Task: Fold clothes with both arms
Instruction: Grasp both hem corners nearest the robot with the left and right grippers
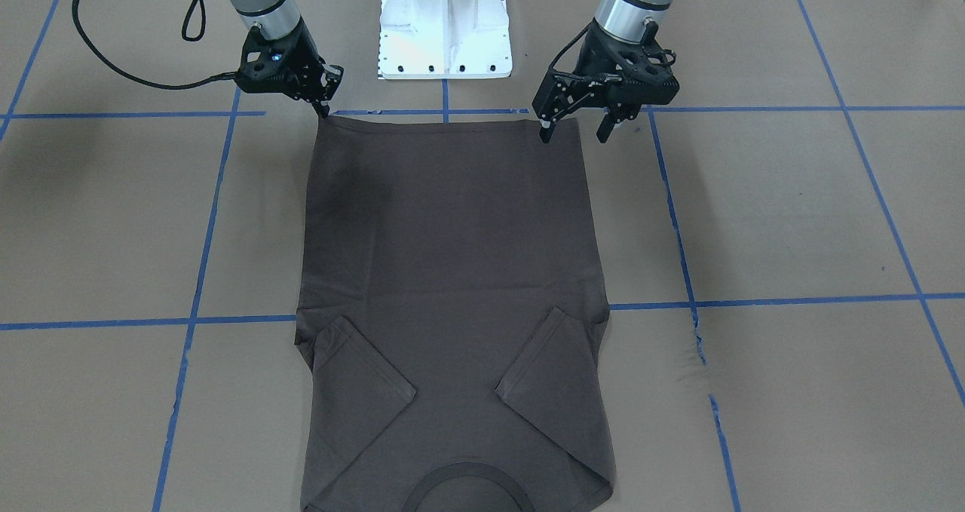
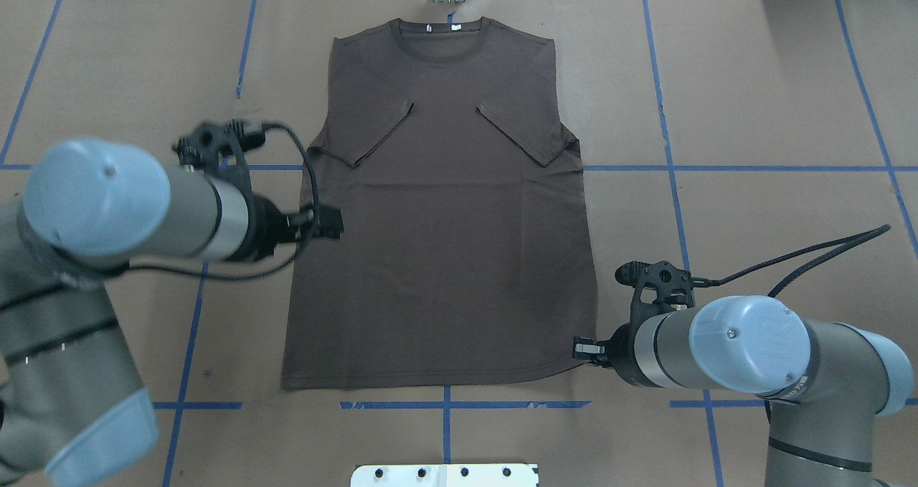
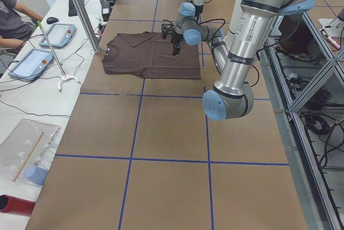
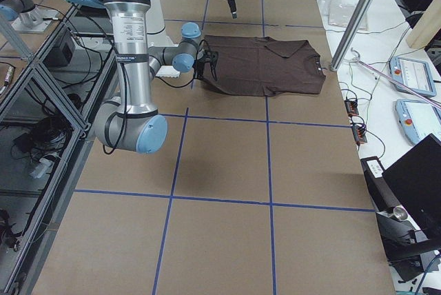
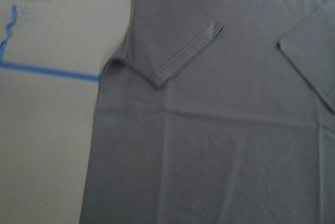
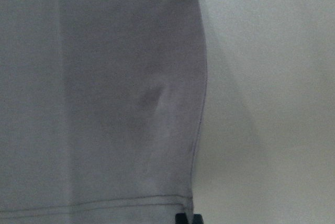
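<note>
T-shirt (image 2: 445, 243) lies flat on the table (image 2: 753, 78). Its long axis runs near-to-far from the robot, with the hem (image 2: 437, 381) at the near end and the collar (image 2: 443, 42) at the far end. Both sleeves (image 2: 373, 132) are folded in over the body. My read: sleeve folds done, lengthwise fold not yet made.

Right gripper (image 1: 324, 103) is low, at the hem's right corner. Its wrist view shows that corner just beside the dark fingertips at the bottom of the frame. It doesn't show whether cloth sits between them, but the front view shows the gripper clamped on the corner.

Left gripper (image 1: 574, 130) has its fingers clearly apart, with nothing in them. It hangs well above the table: the exterior right view shows it high, and its wrist view takes in a sleeve and the collar at once. It's over the shirt's left side. I'd put the hem's left corner below it and somewhat nearer the robot.

What the next move turns on:
- The right arm is already at its corner, so the left has the longer way to go, down and toward the near end.
- Only the left then needs a grip on the hem.
- The carry would run along the long axis, from the hem toward the collar.

Risk: one corner lifting ahead of the other would skew the fold.
</note>
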Controlling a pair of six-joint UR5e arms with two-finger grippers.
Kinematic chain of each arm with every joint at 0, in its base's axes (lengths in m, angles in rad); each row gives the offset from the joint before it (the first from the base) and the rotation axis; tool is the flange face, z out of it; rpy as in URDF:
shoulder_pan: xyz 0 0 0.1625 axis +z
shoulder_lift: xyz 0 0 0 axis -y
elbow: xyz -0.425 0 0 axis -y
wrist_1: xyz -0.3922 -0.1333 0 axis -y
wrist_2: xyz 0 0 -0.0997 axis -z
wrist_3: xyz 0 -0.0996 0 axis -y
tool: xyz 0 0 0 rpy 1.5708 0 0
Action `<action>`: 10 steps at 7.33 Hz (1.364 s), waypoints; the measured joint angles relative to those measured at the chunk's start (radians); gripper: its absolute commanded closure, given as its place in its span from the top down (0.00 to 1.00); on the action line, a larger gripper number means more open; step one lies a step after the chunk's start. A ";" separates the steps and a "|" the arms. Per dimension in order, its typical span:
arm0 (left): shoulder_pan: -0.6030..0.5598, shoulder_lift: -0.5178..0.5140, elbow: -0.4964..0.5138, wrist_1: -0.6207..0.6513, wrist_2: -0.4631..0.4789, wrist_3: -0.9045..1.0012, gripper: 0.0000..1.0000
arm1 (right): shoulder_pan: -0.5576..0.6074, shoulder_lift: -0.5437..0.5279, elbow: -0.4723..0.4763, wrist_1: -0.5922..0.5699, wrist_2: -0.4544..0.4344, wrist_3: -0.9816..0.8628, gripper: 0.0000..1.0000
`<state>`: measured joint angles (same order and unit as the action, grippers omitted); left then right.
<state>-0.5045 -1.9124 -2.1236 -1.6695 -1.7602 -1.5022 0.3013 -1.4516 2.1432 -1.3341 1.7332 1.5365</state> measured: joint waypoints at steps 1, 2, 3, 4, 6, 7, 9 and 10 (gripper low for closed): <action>0.101 0.048 -0.023 0.000 0.064 -0.123 0.97 | 0.013 0.001 0.018 0.002 0.003 -0.005 0.00; 0.195 0.084 -0.030 0.001 0.125 -0.243 0.96 | 0.024 0.003 0.029 0.005 0.005 -0.009 0.00; 0.266 0.109 -0.019 0.005 0.171 -0.339 0.94 | 0.031 0.006 0.036 0.007 0.005 -0.010 0.00; 0.308 0.128 0.002 0.006 0.195 -0.400 0.94 | 0.035 0.010 0.040 0.008 0.005 -0.011 0.00; 0.340 0.145 0.050 0.007 0.209 -0.450 0.92 | 0.039 0.020 0.042 0.009 0.005 -0.012 0.00; 0.344 0.146 0.063 0.009 0.210 -0.454 0.91 | 0.039 0.022 0.043 0.009 0.005 -0.012 0.00; 0.345 0.144 0.083 0.023 0.221 -0.454 0.90 | 0.040 0.024 0.042 0.009 0.005 -0.013 0.00; 0.345 0.143 0.092 0.028 0.227 -0.453 0.90 | 0.040 0.025 0.041 0.009 0.005 -0.013 0.00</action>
<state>-0.1598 -1.7693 -2.0317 -1.6413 -1.5331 -1.9551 0.3410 -1.4264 2.1846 -1.3254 1.7380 1.5237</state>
